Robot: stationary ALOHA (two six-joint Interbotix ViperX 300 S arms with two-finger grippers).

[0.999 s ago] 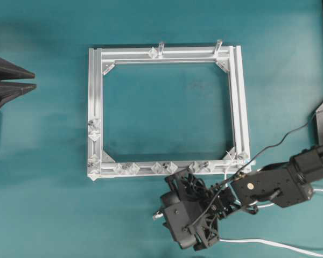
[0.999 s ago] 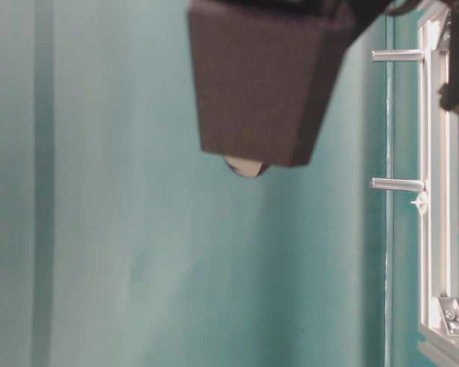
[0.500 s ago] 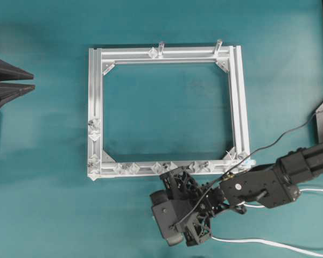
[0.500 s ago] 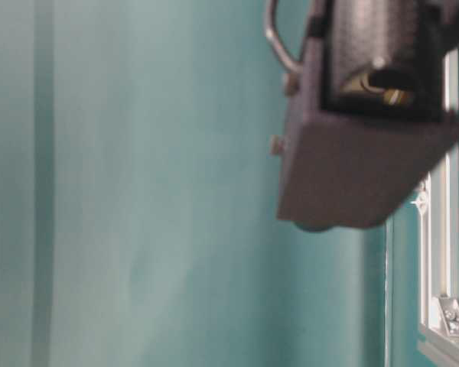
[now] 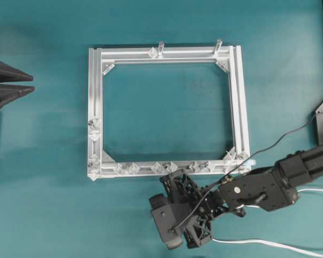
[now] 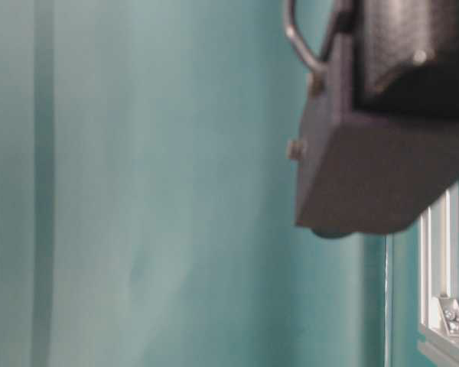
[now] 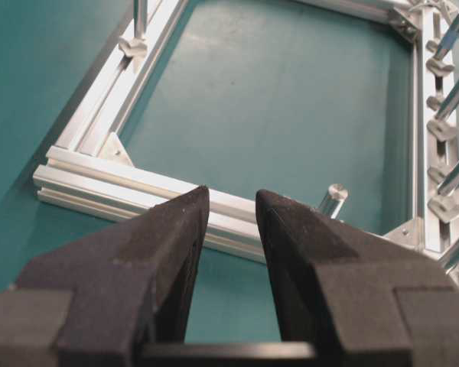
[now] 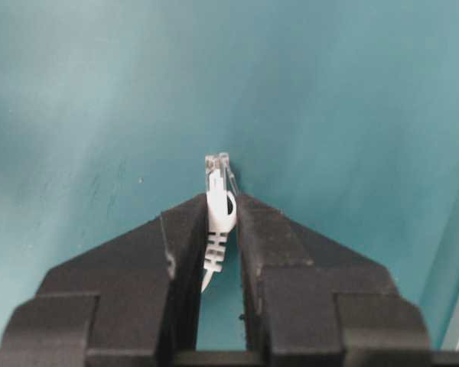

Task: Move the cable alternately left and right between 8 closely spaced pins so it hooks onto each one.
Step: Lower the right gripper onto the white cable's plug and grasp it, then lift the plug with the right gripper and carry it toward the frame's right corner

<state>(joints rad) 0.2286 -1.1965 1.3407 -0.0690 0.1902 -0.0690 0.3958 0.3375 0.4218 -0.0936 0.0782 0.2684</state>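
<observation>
Right gripper [image 8: 212, 222] low over the teal table [image 8: 99, 99], jaws clamped on the cable [image 8: 216, 229] at its clear plug end, tip poking out. Beyond it: aluminium frame [image 5: 95, 102], pins [image 5: 164, 167] along its near rail. Left gripper [image 7: 231, 210]: fingers parted, empty

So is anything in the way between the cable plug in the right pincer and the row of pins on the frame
Nothing visible. The right pincer grips the cable by its plug, just below the frame's bottom rail, where the pins stand; only bare table shows between.
</observation>
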